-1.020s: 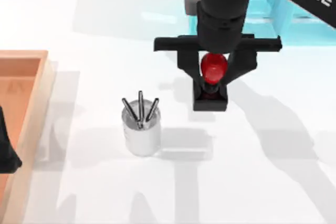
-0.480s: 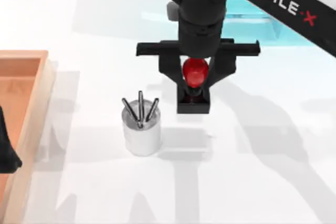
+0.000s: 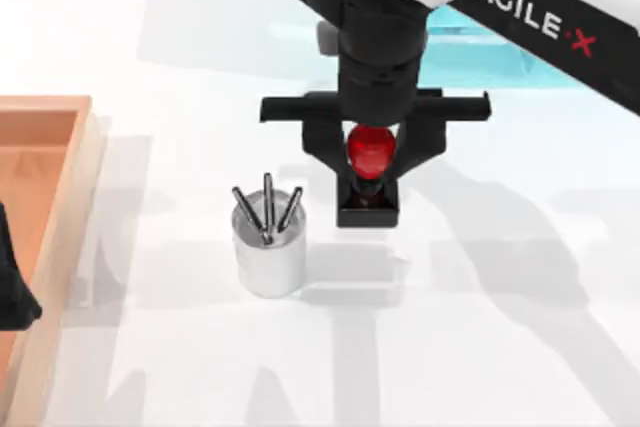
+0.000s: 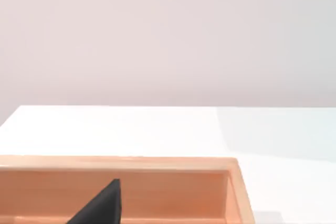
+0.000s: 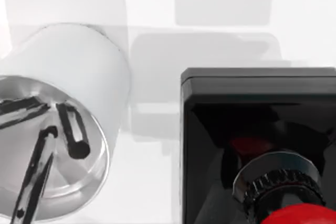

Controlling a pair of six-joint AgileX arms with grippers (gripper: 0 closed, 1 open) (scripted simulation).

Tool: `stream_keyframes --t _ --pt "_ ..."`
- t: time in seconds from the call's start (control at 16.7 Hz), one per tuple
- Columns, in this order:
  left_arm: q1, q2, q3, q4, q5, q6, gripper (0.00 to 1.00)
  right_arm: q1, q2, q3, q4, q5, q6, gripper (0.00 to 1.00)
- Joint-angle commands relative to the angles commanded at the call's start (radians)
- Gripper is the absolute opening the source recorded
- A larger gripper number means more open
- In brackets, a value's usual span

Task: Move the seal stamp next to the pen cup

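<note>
The right gripper (image 3: 369,169) hangs just to the right of the pen cup (image 3: 269,254), a little farther back on the table (image 3: 480,347). Its two black fingers (image 3: 325,147) squeeze the red knob of the seal stamp (image 3: 369,175) from both sides, so it is closed on the stamp. The stamp stands upright, with its black square base near the cup but not touching it — a strip of white table lies between them.

From the right wrist, the stamp's black base (image 5: 252,129) sits beside the shiny cup (image 5: 68,103), and dark pens (image 5: 37,177) lean inside the cup.

The left arm (image 3: 14,287) is parked far to the left of the cup, over the orange wooden tray (image 3: 60,197). I cannot tell if its fingers are open or closed — the left wrist view gives just a dark tip (image 4: 100,205) above the tray's wall (image 4: 157,192).
</note>
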Motion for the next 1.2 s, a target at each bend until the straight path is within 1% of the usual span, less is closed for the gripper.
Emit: stream_keyframes --t 0.06,0.84,0.9,1.2 --pt "0.000 0.000 0.000 0.000 0.000 0.000 1.00 0.000 0.000 0.000 0.000 0.000 0.000 0.00" --pt "0.000 0.000 0.000 0.000 0.000 0.000 1.00 0.000 0.000 0.000 0.000 0.000 0.000 0.98" --pt "0.000 0.000 0.000 0.000 0.000 0.000 1.00 0.000 0.000 0.000 0.000 0.000 0.000 1.00" --pt "0.000 0.000 0.000 0.000 0.000 0.000 1.00 0.000 0.000 0.000 0.000 0.000 0.000 1.00"
